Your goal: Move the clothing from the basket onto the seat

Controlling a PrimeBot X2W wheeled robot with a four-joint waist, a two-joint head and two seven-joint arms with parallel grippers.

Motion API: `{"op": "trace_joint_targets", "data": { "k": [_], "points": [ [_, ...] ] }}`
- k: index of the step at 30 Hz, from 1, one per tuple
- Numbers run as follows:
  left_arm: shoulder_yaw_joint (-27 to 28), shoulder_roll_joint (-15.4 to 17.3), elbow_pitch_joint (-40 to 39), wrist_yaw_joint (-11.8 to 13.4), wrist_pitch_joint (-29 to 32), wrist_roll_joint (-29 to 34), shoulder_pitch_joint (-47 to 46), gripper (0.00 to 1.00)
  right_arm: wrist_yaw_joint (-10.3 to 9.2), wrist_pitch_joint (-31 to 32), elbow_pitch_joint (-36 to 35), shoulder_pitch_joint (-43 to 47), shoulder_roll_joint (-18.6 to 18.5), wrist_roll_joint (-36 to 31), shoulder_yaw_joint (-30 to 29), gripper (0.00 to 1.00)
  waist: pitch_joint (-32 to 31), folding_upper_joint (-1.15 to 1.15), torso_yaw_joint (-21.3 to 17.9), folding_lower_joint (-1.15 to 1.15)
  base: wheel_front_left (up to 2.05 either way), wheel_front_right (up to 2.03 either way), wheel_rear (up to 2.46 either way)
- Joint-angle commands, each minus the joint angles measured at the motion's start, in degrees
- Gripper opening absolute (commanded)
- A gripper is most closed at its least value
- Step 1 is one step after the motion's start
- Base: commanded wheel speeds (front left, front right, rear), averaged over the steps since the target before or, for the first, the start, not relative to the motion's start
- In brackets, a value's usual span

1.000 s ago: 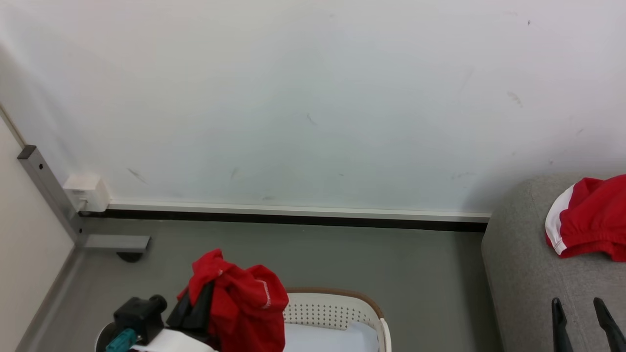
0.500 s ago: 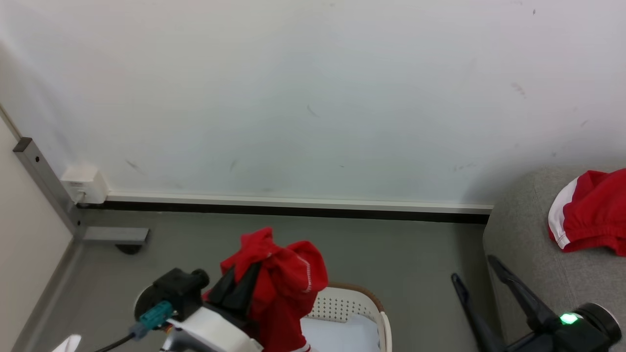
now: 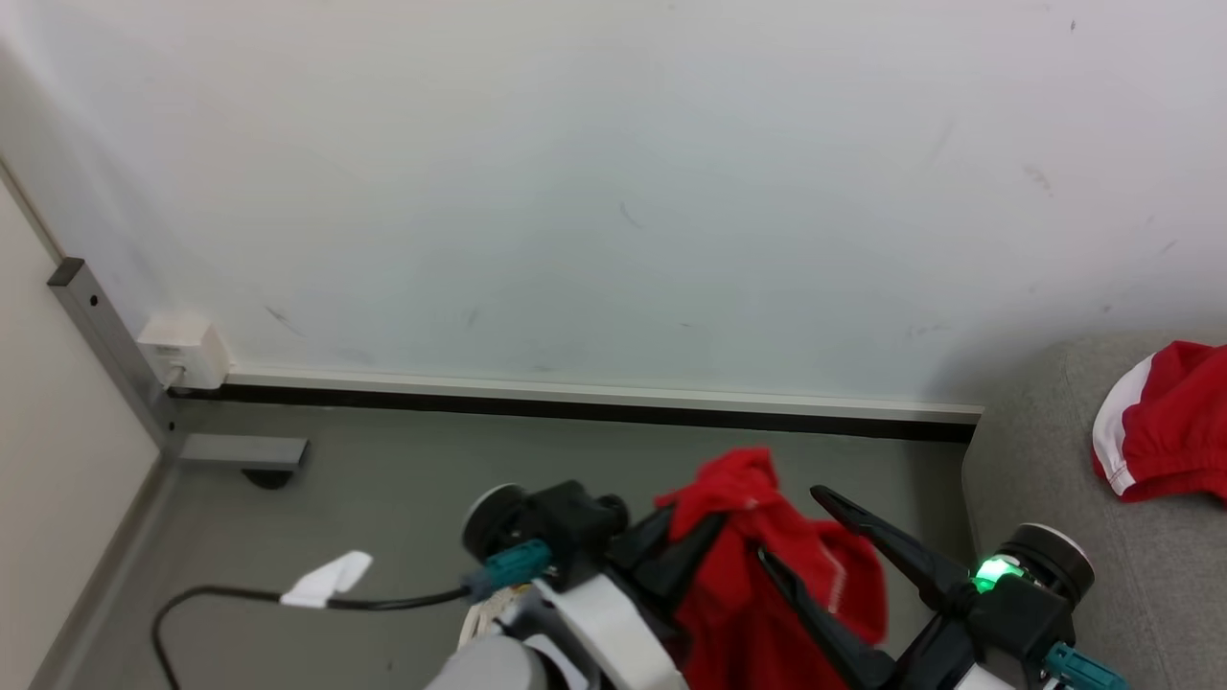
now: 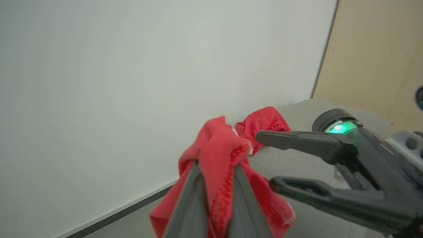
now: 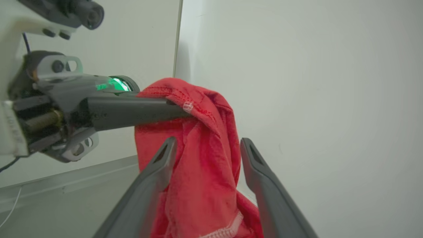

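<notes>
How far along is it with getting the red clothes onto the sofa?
Done: one red garment lies on the sofa. In hand: the left hand is shut on a second garment, held aloft; the right hand is open around the hanging cloth. Left: carry it to the sofa and release. Whether more clothing waits, I cannot tell.

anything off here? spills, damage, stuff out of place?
Nothing spilled or damaged. The red garment hangs bunched from the left gripper, with the right gripper open astride it. Minor: dark scuffs on the wall, and a black cable with a white tag loops loose from the left wrist.
</notes>
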Motion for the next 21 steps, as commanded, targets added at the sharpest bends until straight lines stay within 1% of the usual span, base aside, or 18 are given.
{"op": "trace_joint_targets", "data": {
  "k": [1,7,8,9,11,15,16,17,18,19,21],
  "points": [
    [-1.6,-0.1,0.1,-0.1,-0.4,-0.6,-1.5,0.00,-0.13,0.1,0.7,-1.0,-0.6,0.7,0.3,1.00,0.0,0.00,-0.1,-0.01,0.00,0.00,0.00],
    [-8.2,0.3,-1.4,-0.1,-1.1,-3.8,-4.3,0.00,-0.13,2.2,2.9,-1.0,-1.3,2.7,2.3,1.00,0.1,0.00,-0.6,-0.01,0.00,0.00,0.00],
    [-8.9,0.5,-1.6,-0.2,-1.4,-4.3,-4.6,0.00,-0.13,2.5,3.1,-0.8,-1.4,3.6,2.9,0.27,0.1,0.00,-0.7,-0.01,0.00,0.00,0.00],
    [-9.3,0.5,-2.0,-0.2,-1.7,-5.0,-4.6,0.00,-0.13,2.5,3.3,-0.6,-1.4,4.9,3.0,0.00,0.1,0.00,-0.7,-0.01,0.00,0.00,0.00],
    [-9.9,1.0,-2.0,-0.2,-2.2,-6.1,-4.8,0.00,-0.13,2.7,3.5,-0.3,-1.5,7.0,3.3,0.00,0.0,0.00,-0.9,-0.01,0.00,0.00,0.00],
    [-9.7,1.7,-0.2,0.0,-3.2,-6.4,-4.1,0.00,-0.13,2.2,3.6,-0.2,-1.7,9.8,1.4,0.00,0.1,0.00,-1.8,-0.01,0.00,0.00,0.00],
    [-9.5,1.9,0.3,0.1,-3.6,-6.3,-3.9,0.08,-0.13,2.4,3.6,-0.1,-1.8,10.2,0.9,0.00,0.1,0.00,-2.1,-0.01,0.00,0.00,0.00],
    [-9.5,2.0,0.9,0.2,-4.0,-6.1,-3.7,0.35,-0.13,2.4,3.5,-0.2,-2.0,10.6,0.2,0.00,0.2,0.00,-2.4,-0.01,0.00,0.00,0.00],
    [-9.4,2.1,1.4,0.4,-4.6,-5.9,-3.6,0.74,-0.13,2.5,3.5,-0.3,-2.2,10.8,-0.4,0.00,0.4,0.00,-2.8,-0.01,0.00,0.00,0.00],
    [-9.3,2.1,2.0,0.5,-5.2,-5.6,-3.6,1.00,-0.13,2.6,3.4,-0.5,-2.3,11.0,-1.1,0.00,0.5,0.00,-3.2,-0.01,0.00,0.00,0.00],
    [-9.4,2.0,3.5,0.7,-6.4,-5.2,-3.2,1.00,-0.14,2.5,3.0,-0.8,-2.6,11.5,-2.5,0.00,0.8,0.00,-4.2,-0.01,0.00,0.00,0.00]
  ]
}}
